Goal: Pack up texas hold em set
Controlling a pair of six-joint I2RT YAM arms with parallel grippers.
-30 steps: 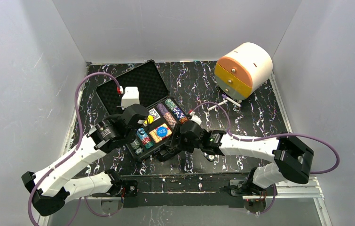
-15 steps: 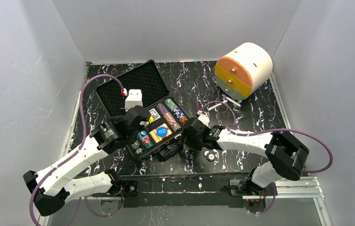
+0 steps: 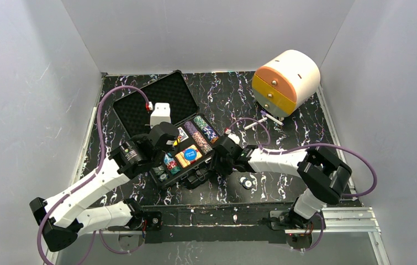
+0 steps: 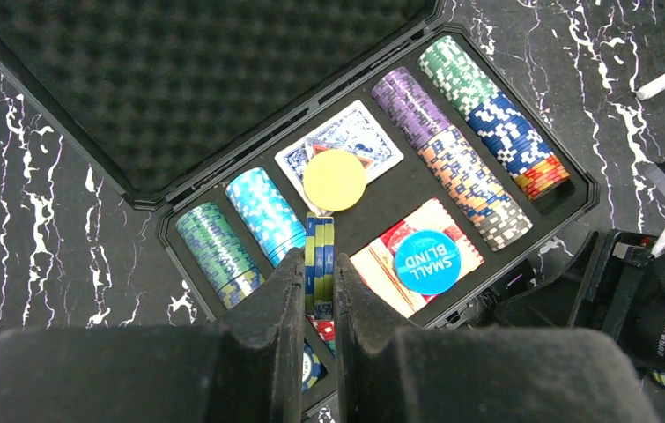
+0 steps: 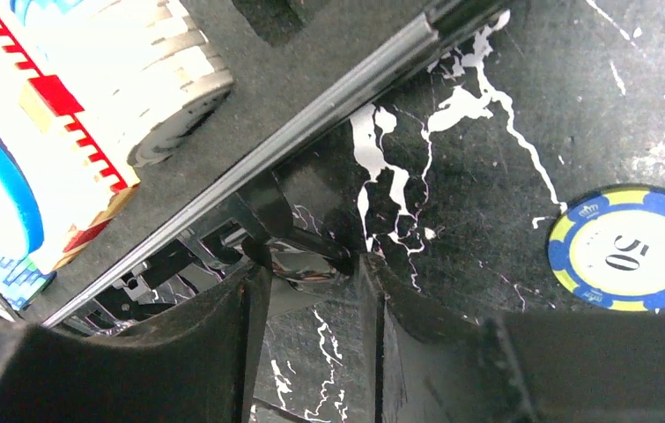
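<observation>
The black case [image 3: 140, 107] lies open, its tray holding rows of chips, two card decks, a yellow button [image 4: 334, 180] and a blue SMALL BLIND button [image 4: 427, 262]. My left gripper [image 4: 318, 291] is shut on a small stack of blue-and-yellow chips [image 4: 320, 251], held edge-on over the tray's front left slots [image 3: 164, 149]. My right gripper [image 5: 311, 273] is low at the case's front edge [image 3: 214, 164], its jaws closing on a shiny black latch [image 5: 306, 264]. A loose blue-and-yellow 50 chip [image 5: 628, 248] lies on the table to the right of it [image 3: 245, 181].
An orange-and-cream drawer unit [image 3: 285, 81] stands at the back right, with a white stick [image 3: 261, 120] on the table in front of it. White walls close in the left, back and right sides. The arms' purple cables loop over the table.
My right arm has swung its elbow inward while its gripper stayed at the case's front edge, uncovering the loose chip. My left gripper has shifted slightly right with its chips.
</observation>
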